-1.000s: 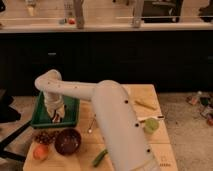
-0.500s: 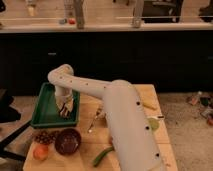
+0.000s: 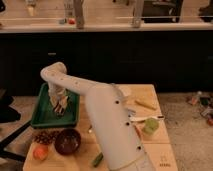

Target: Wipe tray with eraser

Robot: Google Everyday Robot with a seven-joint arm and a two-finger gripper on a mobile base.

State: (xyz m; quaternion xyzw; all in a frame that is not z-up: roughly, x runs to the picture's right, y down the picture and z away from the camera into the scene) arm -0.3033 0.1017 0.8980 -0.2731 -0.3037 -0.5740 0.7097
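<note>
The green tray (image 3: 42, 115) lies on the left side of the wooden table, its far rim toward the dark cabinets. My white arm reaches from the lower right over the table, and my gripper (image 3: 60, 106) points down into the middle of the tray. A small dark block, the eraser (image 3: 61, 111), shows at the fingertips against the tray floor. The arm's wrist hides part of the tray's far right corner.
A dark brown bowl (image 3: 67, 141) stands in front of the tray, with dark grapes (image 3: 44, 137) and an orange fruit (image 3: 40, 152) to its left. A green cup (image 3: 149, 128), a knife (image 3: 146, 119), a yellowish stick (image 3: 145, 104) and a green vegetable (image 3: 97, 159) lie on the table's right half.
The arm has swung further over the tray, and the gripper has shifted from the tray's near part toward its middle. The view has not moved closer to the table.
</note>
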